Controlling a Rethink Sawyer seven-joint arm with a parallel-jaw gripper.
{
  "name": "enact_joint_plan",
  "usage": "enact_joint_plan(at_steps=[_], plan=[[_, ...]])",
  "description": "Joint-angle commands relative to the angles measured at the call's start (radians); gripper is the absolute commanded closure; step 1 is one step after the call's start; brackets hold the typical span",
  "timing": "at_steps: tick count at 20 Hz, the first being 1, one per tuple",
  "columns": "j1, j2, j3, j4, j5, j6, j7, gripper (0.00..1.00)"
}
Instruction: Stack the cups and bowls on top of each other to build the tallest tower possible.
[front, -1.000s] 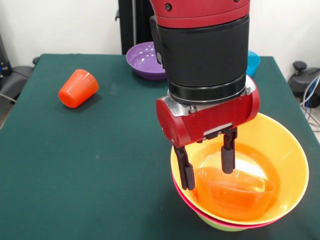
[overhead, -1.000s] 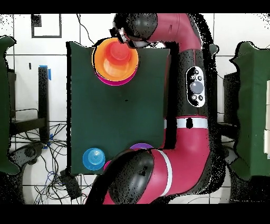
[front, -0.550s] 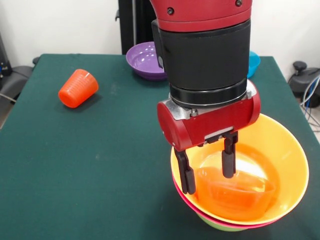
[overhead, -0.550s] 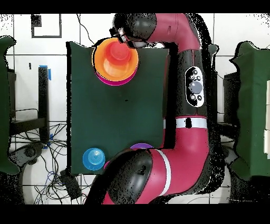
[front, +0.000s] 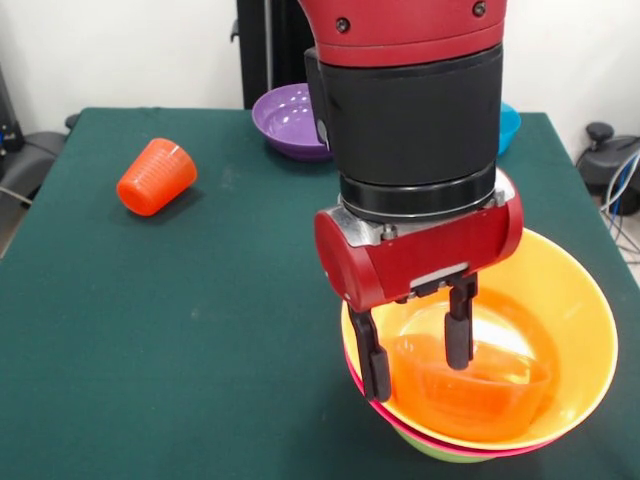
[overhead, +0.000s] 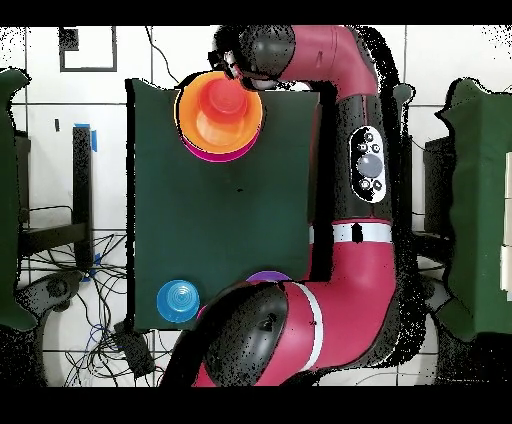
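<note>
- The gripper (front: 415, 335) hung over the tower's (front: 480, 380) near-left rim, its two black fingers (front: 374, 357) apart and holding nothing.
- One finger hung just outside or above the large orange bowl's (front: 570, 300) rim; the other hung over it, above the small orange bowl (front: 470, 385). Whether either touched a bowl could not be told.
- The tower sat at the near right of the green table (front: 200, 330): a green bowl (front: 440, 452) lowest, a pink bowl (front: 380, 410) showing as a thin rim above it, then the large orange bowl with the small orange one nested inside.
- The orange-red cup (front: 156, 177) lay on its side at the far left, well apart from the tower.
- A purple bowl (front: 283, 120) stood at the far edge, partly hidden by the arm; a blue bowl (front: 506, 125) peeked out on the arm's other side.
- In the overhead view the tower (overhead: 219, 113) sat at the table's top edge, a blue bowl (overhead: 178, 298) at the bottom left corner.
</note>
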Motion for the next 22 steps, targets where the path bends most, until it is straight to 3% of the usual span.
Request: enact_joint_plan(at_steps=[1, 8, 14, 18, 22], plan=[[0.035, 0.020, -0.049, 0.118, -0.012, -0.028, 0.107, 0.00], [0.032, 0.012, -0.068, 0.164, -0.008, -0.048, 0.099, 0.00], [0.018, -0.023, -0.087, 0.262, -0.006, -0.113, 0.097, 0.00], [0.009, -0.073, -0.105, 0.357, 0.011, -0.156, 0.142, 0.00], [0.017, -0.074, -0.117, 0.367, 0.010, -0.178, 0.155, 0.00]])
